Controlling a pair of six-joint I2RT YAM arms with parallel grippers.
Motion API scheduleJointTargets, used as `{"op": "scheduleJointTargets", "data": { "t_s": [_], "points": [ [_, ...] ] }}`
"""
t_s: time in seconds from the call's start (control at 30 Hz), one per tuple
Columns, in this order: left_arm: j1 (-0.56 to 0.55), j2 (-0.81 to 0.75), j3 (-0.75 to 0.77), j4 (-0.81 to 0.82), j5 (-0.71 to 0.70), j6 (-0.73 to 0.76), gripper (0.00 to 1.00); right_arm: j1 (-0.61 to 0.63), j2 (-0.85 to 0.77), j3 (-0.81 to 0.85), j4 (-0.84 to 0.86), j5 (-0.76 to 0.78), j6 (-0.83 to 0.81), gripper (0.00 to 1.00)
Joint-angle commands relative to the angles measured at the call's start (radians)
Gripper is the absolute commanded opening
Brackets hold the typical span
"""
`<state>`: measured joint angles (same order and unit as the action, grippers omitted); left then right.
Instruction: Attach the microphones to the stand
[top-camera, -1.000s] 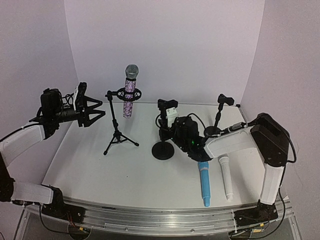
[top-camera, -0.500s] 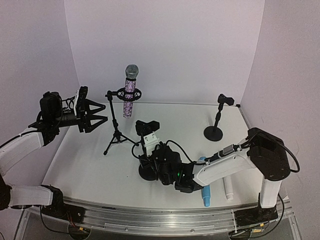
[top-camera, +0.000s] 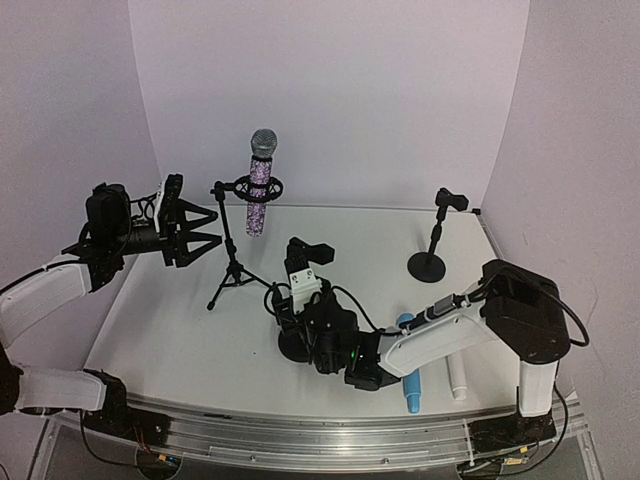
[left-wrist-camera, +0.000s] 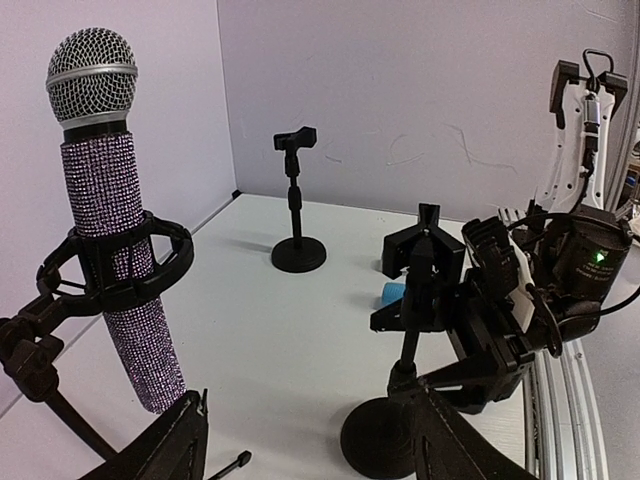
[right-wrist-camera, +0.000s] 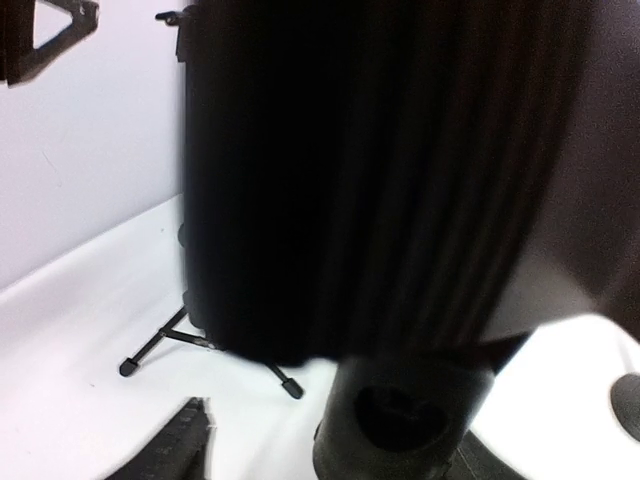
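The right claw (top-camera: 297, 298) is pictured close against the post of a round-based stand (top-camera: 290, 347) at the middle of the table (top-camera: 170, 340). Its jaws are not closed on the post, and the right wrist view is blotted out by a dark, blurred shape right at the lens. The clip of that stand is seen above the claw, and its base is set flat on the table. The left claw (left-wrist-camera: 312, 425) is held wide open with nothing in it, raised above the table at the left and pointed toward a tripod stand (top-camera: 232, 272) just beside it. The purple mic (top-camera: 259, 190) is carried upright in the ring mount of that tripod, its silver mesh head on top. The blue mic (top-camera: 410, 385) is laid flat on the table at the near right, its middle hidden under the right arm. The white mic (top-camera: 456, 375) is laid just beside it on the right, roughly parallel, also partly covered by the arm. A small stand (top-camera: 432, 245) with a round base is placed at the far right corner, well apart from the other two stands.
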<state>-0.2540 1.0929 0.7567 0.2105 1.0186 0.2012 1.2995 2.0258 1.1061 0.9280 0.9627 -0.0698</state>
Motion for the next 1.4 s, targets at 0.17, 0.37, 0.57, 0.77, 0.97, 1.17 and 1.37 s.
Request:
{"op": "scheduleJointTargets", "data": {
  "t_s": [0.17, 0.37, 0.57, 0.77, 0.97, 1.17, 1.37],
  "points": [
    [-0.068, 0.003, 0.054, 0.005, 0.001, 0.000, 0.74, 0.009, -0.212, -0.092, -0.306, -0.209, 0.183, 0.94],
    [-0.100, -0.011, 0.066, -0.043, 0.018, 0.038, 0.78, 0.012, -0.419, -0.172, -0.749, -0.414, 0.308, 0.96],
    [-0.166, 0.017, 0.135, -0.139, 0.050, 0.106, 0.79, 0.017, -0.582, -0.209, -1.119, -0.533, 0.493, 0.95],
    [-0.313, 0.058, 0.194, -0.153, -0.108, 0.067, 0.83, -0.064, -0.659, -0.070, -1.729, -0.467, 0.973, 0.94],
    [-0.343, 0.092, 0.179, -0.080, -0.113, -0.022, 0.84, -0.228, -0.668, -0.065, -1.964, -0.571, 1.232, 0.84],
    [-0.358, 0.111, 0.184, -0.045, -0.118, -0.024, 0.85, -0.445, -0.529, -0.037, -1.910, -0.732, 1.089, 0.87],
    [-0.357, 0.103, 0.169, -0.033, -0.121, -0.021, 0.85, -0.539, -0.372, 0.037, -1.870, -0.873, 0.901, 0.74]
  ]
}}
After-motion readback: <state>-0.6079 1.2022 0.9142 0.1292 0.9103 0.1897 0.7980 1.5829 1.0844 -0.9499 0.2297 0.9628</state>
